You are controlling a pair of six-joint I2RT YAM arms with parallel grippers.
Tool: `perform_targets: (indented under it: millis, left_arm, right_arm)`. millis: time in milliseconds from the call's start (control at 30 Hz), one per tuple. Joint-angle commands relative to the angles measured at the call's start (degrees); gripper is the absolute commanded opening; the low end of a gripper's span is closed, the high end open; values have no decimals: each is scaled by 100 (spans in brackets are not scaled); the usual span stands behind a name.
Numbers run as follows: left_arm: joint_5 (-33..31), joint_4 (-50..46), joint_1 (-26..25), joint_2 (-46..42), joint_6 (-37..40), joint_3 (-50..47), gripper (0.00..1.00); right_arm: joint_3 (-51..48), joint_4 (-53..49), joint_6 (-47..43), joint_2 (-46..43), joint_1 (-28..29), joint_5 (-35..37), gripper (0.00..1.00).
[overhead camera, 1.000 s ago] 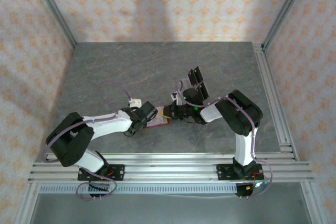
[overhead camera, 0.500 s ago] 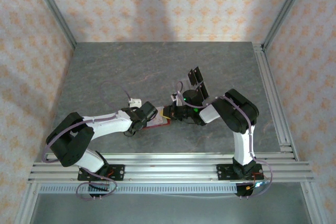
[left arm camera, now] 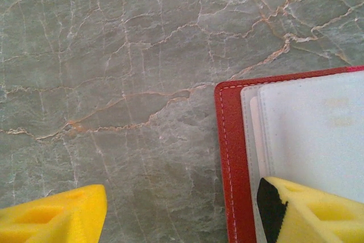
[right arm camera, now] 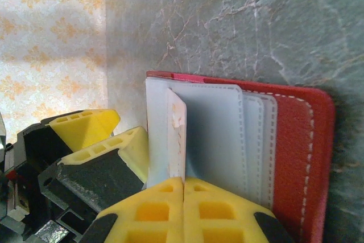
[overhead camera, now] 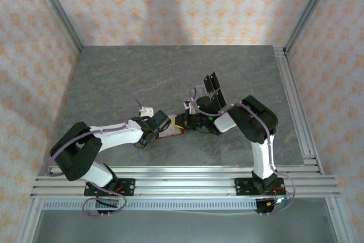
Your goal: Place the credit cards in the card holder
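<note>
1. The right claw has its yellow fingers pressed together, pinching the near edge of a pale credit card that stands on edge.
2. That card rises against the pale inner pockets of the card holder, where the right claw reaches over the holder. From this angle it is hard to tell whether the card's far edge sits inside a pocket or only rests against one.
3. The card holder lies open and flat on the counter, a red stitched border framing several stacked pale pockets.
4. The left claw stands about half open and grips nothing. One yellow finger is over the pale pocket at a corner of the holder, and the other is over bare counter just beside the red edge.
5. In the top view both claws meet over the holder near the middle of the counter, nearer the near edge than the far one.
6. Two dark cards lie on the counter just behind the right claw, toward the far edge and apart from the holder.
</note>
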Motion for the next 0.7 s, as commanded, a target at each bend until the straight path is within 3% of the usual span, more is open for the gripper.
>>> perform_targets:
  millis: [0,433,600,667]
  left_arm:
    - [-116,-132,-38,88,-106,-139,72]
    - [-109,-125,-51,115,-106,-124,72]
    - [-99,-105,-57,137,-115,-107,72]
    - [-97,-101,-58,137,-117,-100,72]
  right_arm:
    - [91,-198,-156,95,73,-106,0]
    - [493,-1314,-651,166,167,-264,0]
    - [849,-2385,-1180,151,221,-154,0]
    - [907,-2689,-1376,85,225,-79,5]
